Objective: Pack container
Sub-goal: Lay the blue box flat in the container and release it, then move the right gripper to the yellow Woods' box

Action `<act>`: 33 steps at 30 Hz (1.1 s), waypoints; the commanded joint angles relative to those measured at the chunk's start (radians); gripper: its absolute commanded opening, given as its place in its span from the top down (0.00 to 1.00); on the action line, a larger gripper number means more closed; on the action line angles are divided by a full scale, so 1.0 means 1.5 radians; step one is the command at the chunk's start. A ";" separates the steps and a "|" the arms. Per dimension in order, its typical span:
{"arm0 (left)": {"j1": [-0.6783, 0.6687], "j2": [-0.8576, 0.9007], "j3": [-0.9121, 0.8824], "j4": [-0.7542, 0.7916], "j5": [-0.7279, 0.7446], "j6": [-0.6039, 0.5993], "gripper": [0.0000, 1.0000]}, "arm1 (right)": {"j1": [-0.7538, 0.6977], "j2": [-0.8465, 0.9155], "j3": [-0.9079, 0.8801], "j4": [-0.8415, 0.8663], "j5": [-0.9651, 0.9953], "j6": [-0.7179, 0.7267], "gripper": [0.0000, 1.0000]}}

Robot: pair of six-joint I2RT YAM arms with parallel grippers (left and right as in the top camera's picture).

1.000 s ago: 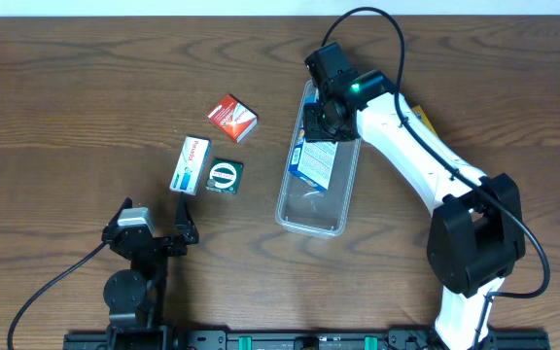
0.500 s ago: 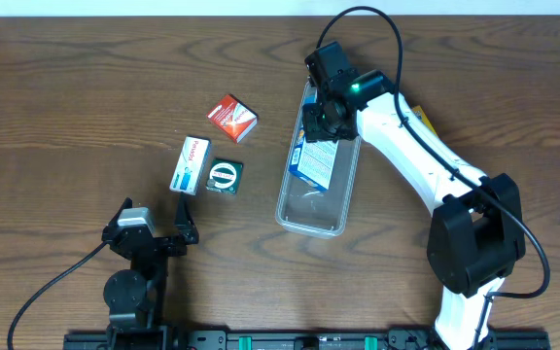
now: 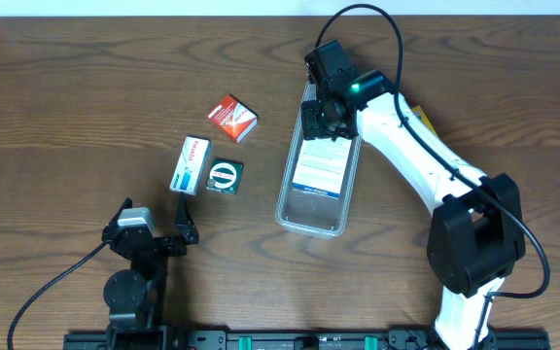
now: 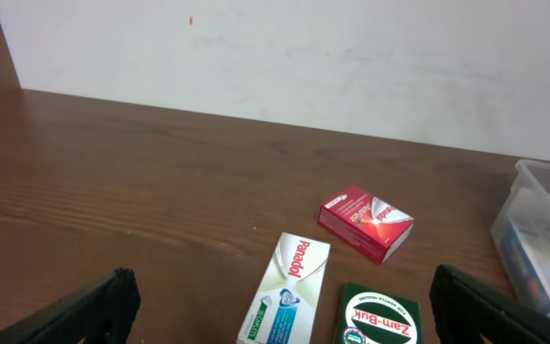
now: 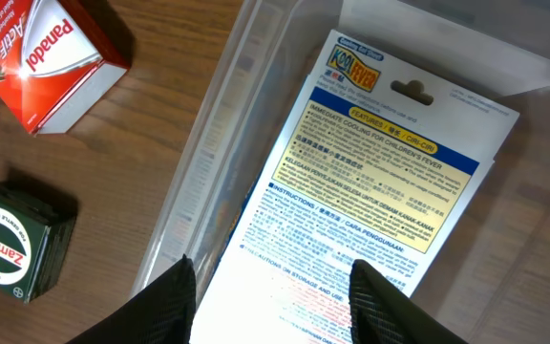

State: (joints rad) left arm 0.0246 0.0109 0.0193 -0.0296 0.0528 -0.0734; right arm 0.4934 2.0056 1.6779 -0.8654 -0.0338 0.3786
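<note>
pack (image 3: 317, 170) in container (image 3: 287, 209), 4 boxes (image 3: 209, 152) left

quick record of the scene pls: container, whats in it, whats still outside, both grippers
container: clear tray, right of centre
inside: one Kool Fever pack, lying flat
outside, left of it: red Panadol box; white Panadol box; green Zam-Buk box
outside, right of it: yellow box
right gripper: open, above the pack
left gripper: open, holding nothing
</note>
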 commanded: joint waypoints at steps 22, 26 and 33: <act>0.002 -0.003 -0.010 -0.025 -0.005 0.009 0.02 | -0.020 -0.067 0.027 -0.080 -0.028 -0.037 0.56; 0.002 -0.003 -0.010 -0.025 -0.005 0.009 0.02 | -0.061 -0.111 0.028 -0.120 -0.018 -0.042 0.53; 0.002 -0.003 -0.010 -0.025 -0.005 0.009 0.02 | -0.166 -0.142 0.028 -0.201 -0.015 -0.076 0.47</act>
State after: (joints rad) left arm 0.0246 0.0109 0.0196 -0.0296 0.0528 -0.0731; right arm 0.2977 1.8019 1.7058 -1.1477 -0.0700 0.3096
